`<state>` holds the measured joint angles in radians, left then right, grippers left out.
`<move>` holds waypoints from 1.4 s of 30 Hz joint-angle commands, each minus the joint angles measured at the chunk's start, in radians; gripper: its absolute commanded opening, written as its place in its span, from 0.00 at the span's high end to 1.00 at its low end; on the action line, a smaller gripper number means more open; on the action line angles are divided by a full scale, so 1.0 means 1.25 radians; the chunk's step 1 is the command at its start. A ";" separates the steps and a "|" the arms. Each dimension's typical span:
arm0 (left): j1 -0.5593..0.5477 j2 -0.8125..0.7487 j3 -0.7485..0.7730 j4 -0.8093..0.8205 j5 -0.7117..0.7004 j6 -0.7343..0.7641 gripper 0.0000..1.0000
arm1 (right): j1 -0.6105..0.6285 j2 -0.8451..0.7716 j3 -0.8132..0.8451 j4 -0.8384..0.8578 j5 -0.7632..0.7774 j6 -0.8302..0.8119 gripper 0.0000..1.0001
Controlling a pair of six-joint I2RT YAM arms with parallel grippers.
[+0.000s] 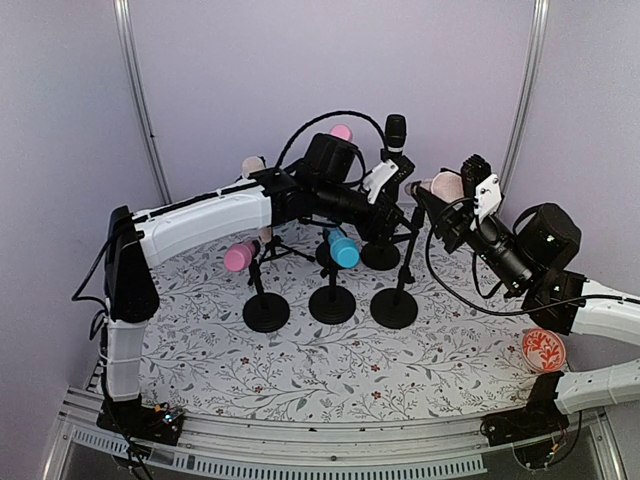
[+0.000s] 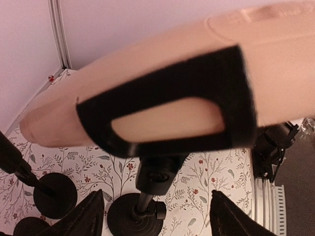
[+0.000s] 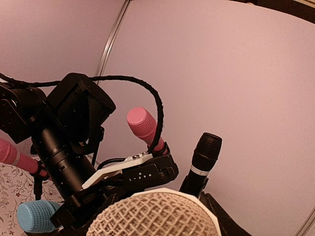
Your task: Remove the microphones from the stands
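**Beige microphone [image 2: 162,64] seated in the clip [image 2: 238,98], both grippers at it.**

My right gripper [image 1: 452,195] looks clamped on the mesh head, the end of the microphone that juts out of the clip toward the right arm. My left gripper [image 2: 156,209] hangs just under the clip with its jaws apart, and the pole [image 2: 147,196] of the stand stands between them, untouched. My worry is that pulling with the right before the left has the pole could drag the whole stand over. That would knock the pink microphone [image 1: 341,132] and the black microphone [image 1: 396,130] just behind the clip. A pull off the clip's line could also wedge the tapered body, or the rounded head could slip free.
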<state>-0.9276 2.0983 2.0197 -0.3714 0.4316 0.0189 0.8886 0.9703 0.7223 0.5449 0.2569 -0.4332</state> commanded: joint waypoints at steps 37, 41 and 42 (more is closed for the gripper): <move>0.011 0.015 0.009 0.148 -0.204 -0.043 1.00 | 0.012 -0.139 0.128 -0.041 -0.101 -0.036 1.00; 0.011 0.014 0.010 0.154 -0.228 -0.025 1.00 | 0.011 -0.162 0.134 -0.047 -0.102 -0.033 1.00; 0.012 0.015 0.010 0.154 -0.234 -0.020 1.00 | 0.012 -0.168 0.135 -0.048 -0.102 -0.032 1.00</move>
<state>-0.9848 2.1365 2.0457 -0.1680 0.3210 -0.0029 0.8864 0.8692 0.7994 0.3305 0.1505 -0.4580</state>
